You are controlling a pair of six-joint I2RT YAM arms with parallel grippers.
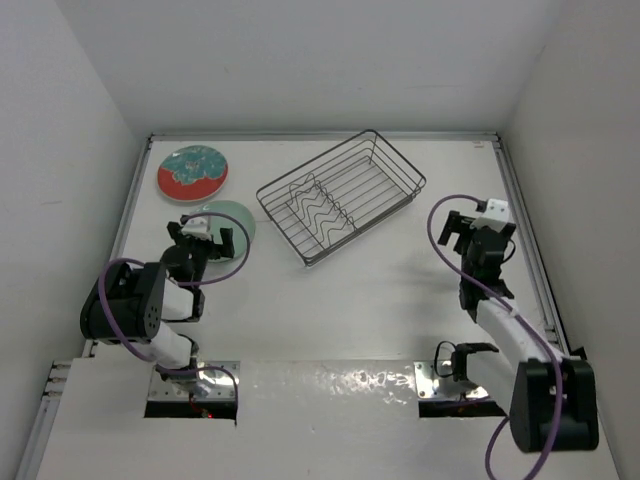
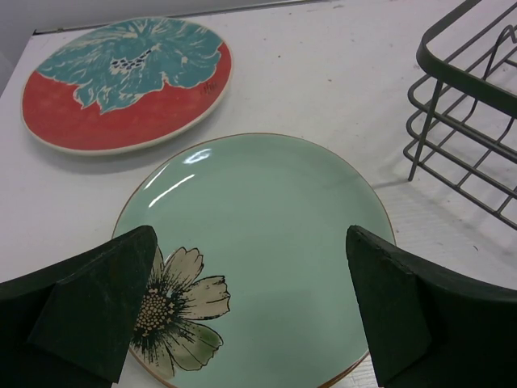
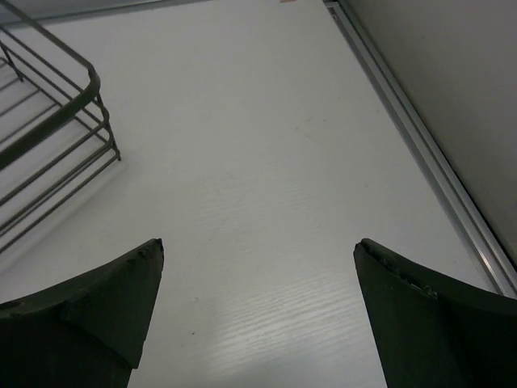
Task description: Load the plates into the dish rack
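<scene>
The mint-green plate [image 1: 236, 215] lies flat on the table, its painted flower at the near edge in the left wrist view [image 2: 266, 210]. The red plate [image 1: 193, 171] with a large teal flower lies flat behind it [image 2: 121, 81]. The dark wire dish rack [image 1: 340, 195] stands at an angle in the middle, with nothing in it. My left gripper [image 1: 203, 238] is open over the near part of the green plate [image 2: 250, 234] and holds nothing. My right gripper [image 1: 460, 228] is open and empty over bare table to the right of the rack [image 3: 258, 246].
The rack's corner shows at the right of the left wrist view [image 2: 468, 113] and at the left of the right wrist view [image 3: 56, 121]. White walls enclose the table; a metal rail [image 3: 420, 153] runs along its right edge.
</scene>
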